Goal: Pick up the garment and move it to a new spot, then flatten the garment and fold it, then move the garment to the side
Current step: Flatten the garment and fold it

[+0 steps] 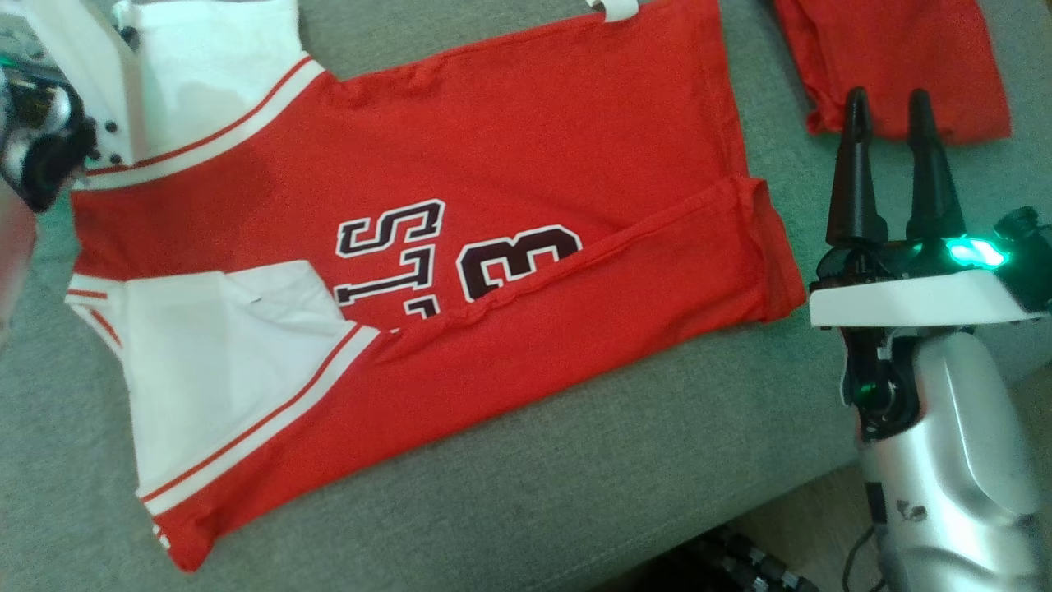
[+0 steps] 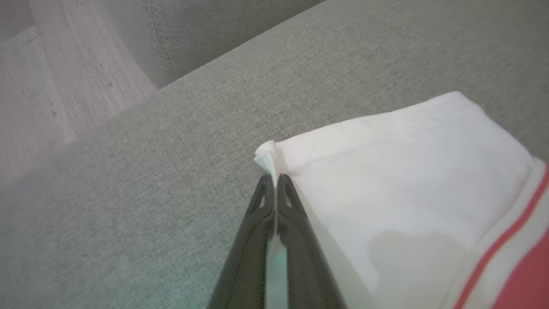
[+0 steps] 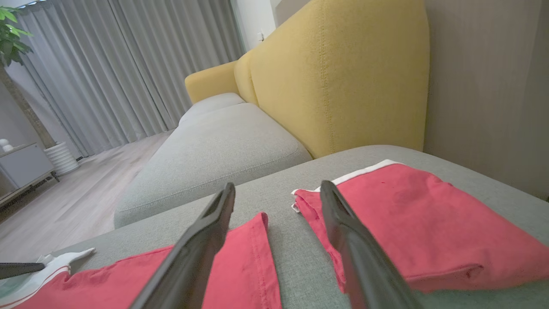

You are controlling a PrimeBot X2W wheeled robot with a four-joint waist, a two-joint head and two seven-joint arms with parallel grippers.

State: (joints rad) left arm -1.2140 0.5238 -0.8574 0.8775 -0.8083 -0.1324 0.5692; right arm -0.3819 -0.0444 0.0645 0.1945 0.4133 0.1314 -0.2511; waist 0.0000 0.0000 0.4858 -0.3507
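The garment (image 1: 526,164) is a red jersey with white sleeves and dark numbers, spread on the grey sofa seat (image 1: 575,493). Its lower edge is folded up over the numbers. In the left wrist view my left gripper (image 2: 271,182) is shut on the corner of a white sleeve (image 2: 407,171), and a small tuft of cloth sticks out past the tips. My right gripper (image 1: 888,99) stands open just right of the jersey's hem, with nothing between its fingers. The right wrist view has this gripper (image 3: 278,189) above the seat, and the red hem (image 3: 240,266) lies under its left finger.
A second, folded red garment (image 1: 896,57) lies at the back right, just beyond my right fingertips. A yellow backrest (image 3: 334,77) rises behind the seat. The seat's front edge runs at lower right, with wooden floor (image 2: 51,86) and dark cables (image 1: 740,567) below it.
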